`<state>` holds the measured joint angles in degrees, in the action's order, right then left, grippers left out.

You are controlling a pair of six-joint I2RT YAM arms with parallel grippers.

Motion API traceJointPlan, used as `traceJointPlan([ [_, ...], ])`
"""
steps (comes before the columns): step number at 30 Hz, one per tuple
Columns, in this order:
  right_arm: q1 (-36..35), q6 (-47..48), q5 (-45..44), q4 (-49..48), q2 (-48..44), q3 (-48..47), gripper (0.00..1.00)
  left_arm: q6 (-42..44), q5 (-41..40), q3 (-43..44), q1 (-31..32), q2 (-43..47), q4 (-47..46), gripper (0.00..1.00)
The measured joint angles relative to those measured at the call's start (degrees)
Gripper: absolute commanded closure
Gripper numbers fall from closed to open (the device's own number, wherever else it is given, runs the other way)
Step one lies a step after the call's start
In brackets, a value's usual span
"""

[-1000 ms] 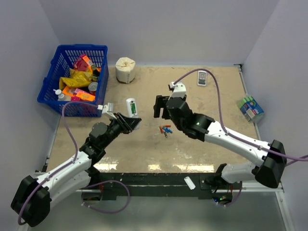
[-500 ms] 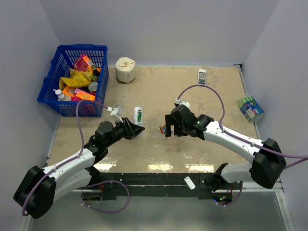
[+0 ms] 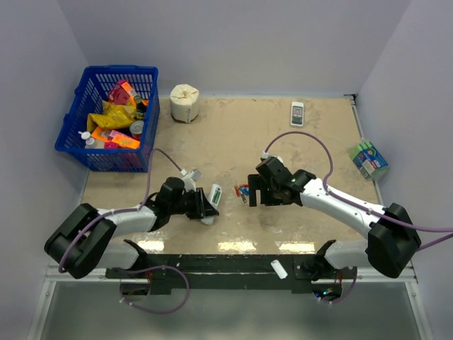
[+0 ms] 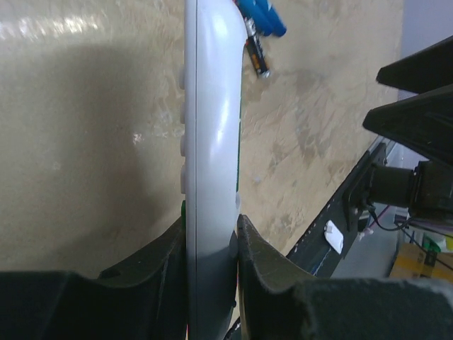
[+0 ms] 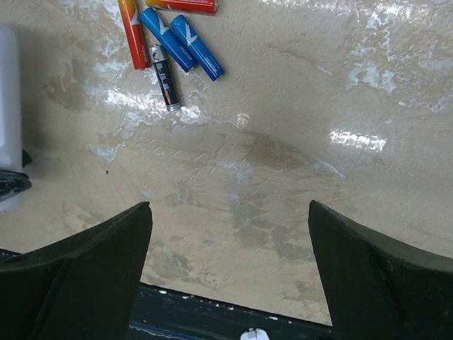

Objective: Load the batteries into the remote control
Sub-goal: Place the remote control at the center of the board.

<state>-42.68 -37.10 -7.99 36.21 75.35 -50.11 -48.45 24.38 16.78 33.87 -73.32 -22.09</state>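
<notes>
The silver-white remote control (image 3: 214, 196) is clamped in my left gripper (image 3: 206, 206), low over the table near its front. In the left wrist view the remote (image 4: 211, 127) stands edge-on between the shut fingers of that gripper (image 4: 211, 234). The batteries (image 3: 243, 191), blue, orange and dark ones, lie in a small heap just right of the remote; they also show in the left wrist view (image 4: 259, 28). My right gripper (image 3: 255, 196) is open and empty, hovering just right of the heap. In the right wrist view the batteries (image 5: 170, 42) lie ahead of the wide-open right gripper (image 5: 230, 212), with the remote's end (image 5: 8, 99) at the left edge.
A blue basket (image 3: 76, 134) of packets stands at the back left, with a paper roll (image 3: 185, 103) beside it. A short white handset (image 3: 297, 113) lies at the back right. A green-blue sponge pack (image 3: 369, 160) sits off the right edge.
My left arm has swung down toward the front edge, carrying the remote lower and to the right. My right gripper has dropped from above the batteries to just beside them.
</notes>
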Motion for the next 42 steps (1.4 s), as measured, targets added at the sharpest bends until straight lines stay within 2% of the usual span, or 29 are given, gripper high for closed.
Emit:
traceJointPlan([
  [1,0.00,0.00,0.02,-0.09,0.00,0.00,0.07,0.00,0.76,0.59,0.20,-1.22,0.44,0.94],
  [5,0.04,0.02,0.07,-0.94,-0.07,0.00,0.07,0.00,3.65,4.11,1.73,-6.58,1.70,0.88],
  [6,0.04,0.02,0.09,-1.16,-0.13,0.00,0.07,-0.04,4.09,4.76,2.03,-7.52,1.75,0.83],
  [11,0.07,0.02,0.11,-1.70,-2.10,0.13,0.07,-0.31,4.46,5.62,2.49,-8.70,4.35,0.70],
  [21,0.11,1.11,0.28,-2.45,-5.35,0.98,0.07,-0.24,4.48,9.81,2.64,-9.77,12.24,0.32],
  [25,0.17,2.10,0.31,-2.82,-6.03,0.98,0.07,0.09,1.27,11.82,2.58,-7.61,17.90,0.24],
  [29,0.33,2.89,-0.02,-2.91,-6.56,0.98,0.07,0.87,-5.29,13.99,2.54,-4.42,26.38,0.16],
  [34,0.33,4.22,-3.30,-2.82,-7.82,0.98,0.08,2.82,-17.92,19.39,2.54,-1.20,41.22,0.13],
  [37,0.33,4.83,-5.60,-2.78,-9.38,0.98,0.09,4.07,-23.30,22.67,2.93,0.04,46.62,0.18],
  [39,0.33,5.22,-7.72,-2.80,-11.39,0.90,0.10,4.96,-27.17,25.40,4.79,0.70,48.92,0.22],
  [42,0.33,5.22,-12.09,-2.82,-15.80,0.46,0.10,6.80,-30.08,29.22,10.97,1.01,48.76,0.26],
])
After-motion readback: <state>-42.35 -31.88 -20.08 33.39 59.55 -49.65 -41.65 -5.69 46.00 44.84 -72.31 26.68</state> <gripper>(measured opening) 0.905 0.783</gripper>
